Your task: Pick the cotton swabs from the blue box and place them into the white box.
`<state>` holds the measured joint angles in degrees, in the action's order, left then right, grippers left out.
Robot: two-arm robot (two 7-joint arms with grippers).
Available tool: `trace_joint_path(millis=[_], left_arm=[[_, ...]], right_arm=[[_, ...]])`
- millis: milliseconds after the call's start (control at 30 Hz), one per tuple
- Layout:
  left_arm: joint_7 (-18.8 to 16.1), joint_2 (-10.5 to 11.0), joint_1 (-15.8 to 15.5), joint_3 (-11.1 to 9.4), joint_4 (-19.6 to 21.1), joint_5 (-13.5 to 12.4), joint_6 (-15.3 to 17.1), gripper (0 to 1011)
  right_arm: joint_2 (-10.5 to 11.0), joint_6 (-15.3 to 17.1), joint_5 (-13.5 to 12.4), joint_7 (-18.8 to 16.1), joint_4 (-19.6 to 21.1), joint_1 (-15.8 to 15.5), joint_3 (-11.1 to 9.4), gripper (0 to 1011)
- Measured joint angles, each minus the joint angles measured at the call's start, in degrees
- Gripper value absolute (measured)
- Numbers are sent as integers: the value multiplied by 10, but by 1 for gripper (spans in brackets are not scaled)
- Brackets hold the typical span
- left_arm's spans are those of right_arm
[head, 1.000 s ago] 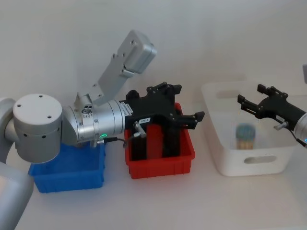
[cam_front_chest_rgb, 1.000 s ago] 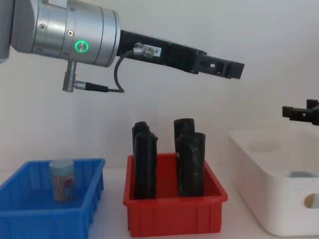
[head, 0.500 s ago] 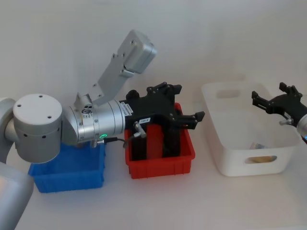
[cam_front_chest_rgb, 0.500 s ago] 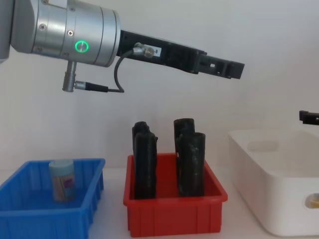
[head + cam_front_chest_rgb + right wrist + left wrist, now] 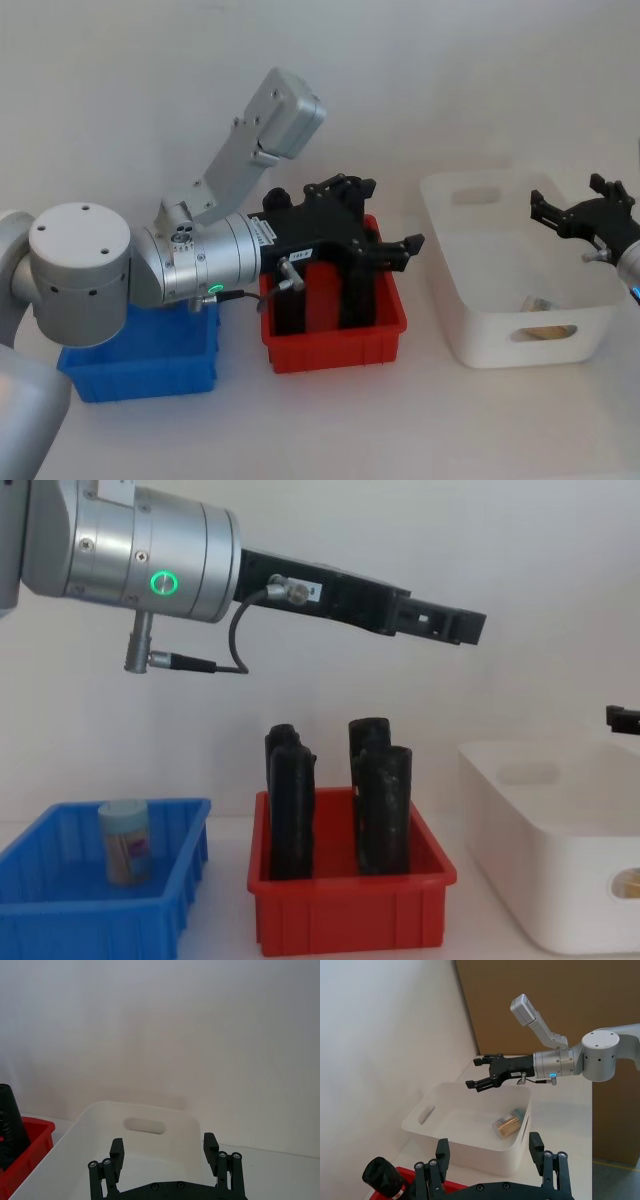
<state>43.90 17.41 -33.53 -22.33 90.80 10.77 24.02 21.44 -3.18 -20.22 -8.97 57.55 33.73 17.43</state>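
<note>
Over the white box (image 5: 480, 345), the right gripper (image 5: 566, 196) hangs spread, empty — a swab tub (image 5: 509, 1122) lies inside; next the left gripper (image 5: 390, 215), also spread, should fetch the remaining tub (image 5: 125, 840) from the blue box (image 5: 60, 920).

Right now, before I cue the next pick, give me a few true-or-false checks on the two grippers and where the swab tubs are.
1. The right gripper is open and empty over the white box. True.
2. The swab tub in the white box stands upright. False: it lies on its side on the box floor.
3. A second swab tub stands upright in the blue box. True.
4. The left gripper is shut on a tub. False: it is open and empty, above the red bin.
</note>
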Motion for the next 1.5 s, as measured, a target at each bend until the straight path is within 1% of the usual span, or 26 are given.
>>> trace_joint_path(millis=[100, 200, 233, 267, 400, 433, 633, 667, 700, 733, 767, 800, 867, 933, 1000, 1100, 1200, 1367, 1467, 1500], left_arm=[[-15, 2, 7, -1, 1, 0, -8, 1004], [-42, 4, 19, -4, 2, 1, -23, 1004], [-42, 4, 19, -4, 2, 1, -23, 1004], [-53, 6, 25, -5, 3, 1, -29, 1004], [-81, 8, 37, -7, 4, 1, -44, 1004], [-94, 10, 43, -8, 5, 1, -51, 1004], [-135, 14, 62, -12, 7, 2, -73, 1004], [-141, 15, 65, -12, 8, 2, -76, 1004], [-152, 16, 70, -13, 8, 2, -82, 1004], [-157, 16, 72, -14, 8, 3, -84, 1004], [-169, 18, 78, -15, 9, 3, -91, 1004], [-169, 18, 78, -15, 9, 3, -91, 1004], [-192, 20, 88, -17, 11, 3, -104, 1004], [-197, 20, 91, -17, 11, 3, -106, 1004], [-220, 23, 101, -19, 12, 4, -118, 1004], [-237, 25, 110, -21, 13, 4, -127, 1004], [-266, 27, 122, -23, 15, 5, -143, 1004], [-300, 31, 139, -26, 17, 5, -162, 1004], [-323, 33, 149, -28, 18, 5, -173, 1004], [-335, 35, 154, -29, 19, 6, -179, 1004]], right_arm=[[0, 1, 1, 1, 11, -9, -1, 1001], [-1, 4, 3, 4, 31, -24, -4, 1001], [-2, 5, 4, 5, 41, -33, -4, 1002], [-2, 6, 4, 6, 46, -37, -5, 1001], [-4, 10, 7, 10, 79, -63, -9, 1002], [-4, 10, 7, 10, 85, -67, -9, 1002], [-6, 16, 11, 15, 128, -102, -13, 1001], [-6, 16, 11, 15, 128, -102, -13, 1002], [-7, 17, 12, 17, 140, -111, -15, 1002], [-8, 18, 13, 18, 151, -120, -16, 1002], [-8, 19, 14, 19, 157, -124, -16, 1002], [-8, 20, 14, 19, 161, -128, -17, 1002], [-9, 22, 16, 21, 178, -141, -19, 1002], [-9, 23, 17, 22, 190, -150, -20, 1002], [-10, 25, 18, 24, 206, -163, -22, 1002], [-11, 28, 20, 27, 228, -181, -24, 1002], [-12, 30, 22, 29, 249, -197, -26, 1002], [-14, 34, 25, 33, 283, -224, -30, 1002], [-15, 37, 27, 37, 309, -245, -33, 1002], [-15, 37, 27, 37, 309, -245, -33, 1002]])
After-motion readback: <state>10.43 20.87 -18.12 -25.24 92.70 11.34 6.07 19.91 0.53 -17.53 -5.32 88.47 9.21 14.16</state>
